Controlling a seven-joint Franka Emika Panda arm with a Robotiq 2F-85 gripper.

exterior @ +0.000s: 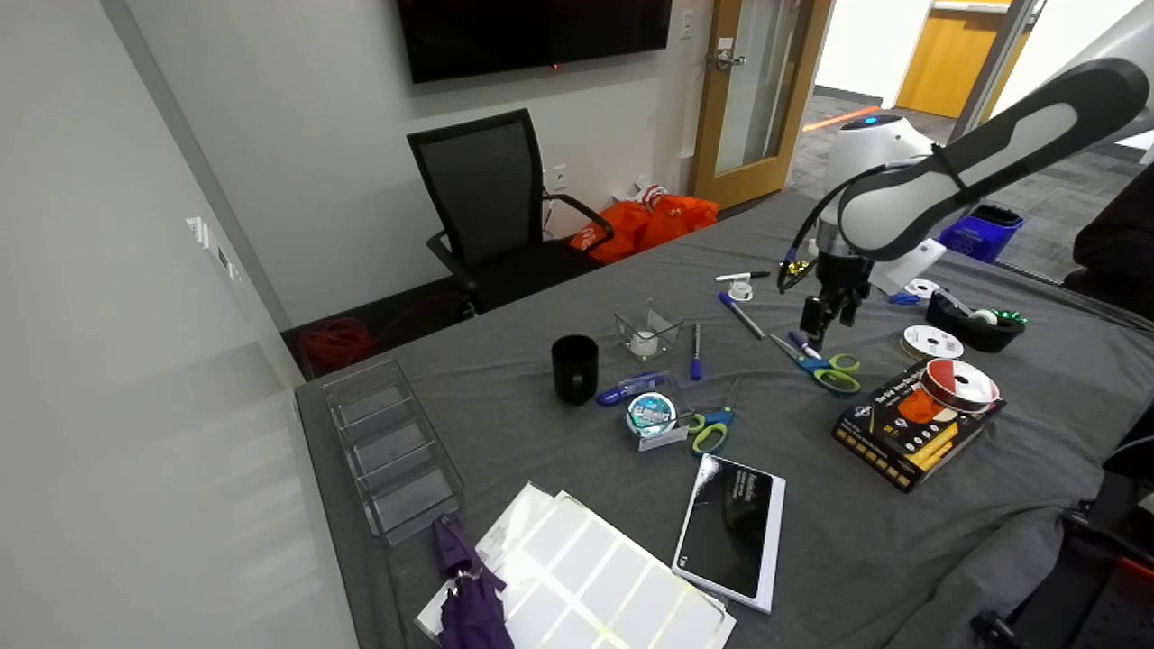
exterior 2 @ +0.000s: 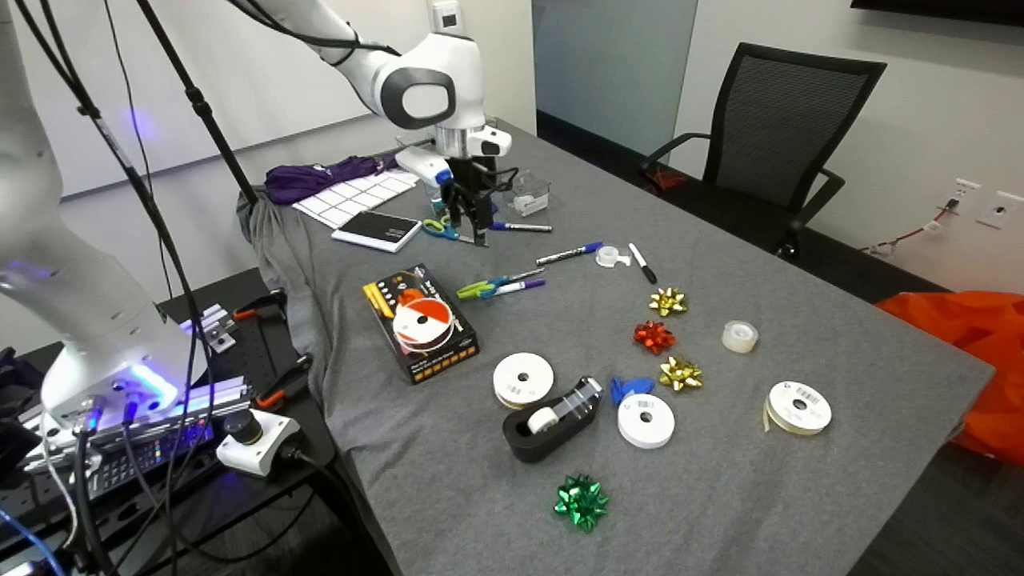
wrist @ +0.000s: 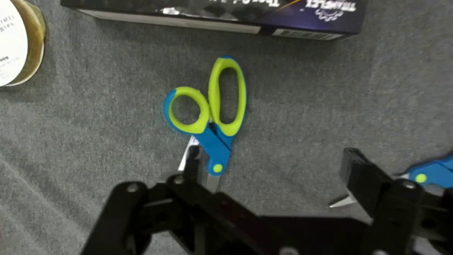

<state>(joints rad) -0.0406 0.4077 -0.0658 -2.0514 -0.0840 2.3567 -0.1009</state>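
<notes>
My gripper [wrist: 274, 156] stands wide open above the grey cloth, holding nothing. Both exterior views show the gripper [exterior: 831, 322] pointing downward. In the wrist view, blue-and-green scissors [wrist: 216, 148] lie by the left finger, which hides part of their blades. A white marker [wrist: 185, 154] lies partly under these scissors; its purple cap shows in an exterior view [exterior 2: 532, 283]. Behind the right finger, a second pair of scissors [wrist: 431, 173] is partly covered. A black box [wrist: 212, 14] lies beyond the handles, with a red-and-white ribbon spool [exterior 2: 422, 322] on top.
Around the gripper lie blue-capped markers [exterior: 741, 315], a ribbon spool [exterior: 931, 342] and a black tape dispenser [exterior 2: 552, 420]. Farther off are a black mug [exterior: 575, 370], clear trays [exterior: 397, 451], a boxed black-and-white item [exterior: 732, 532], label sheets [exterior: 586, 577] and a purple umbrella [exterior: 469, 595].
</notes>
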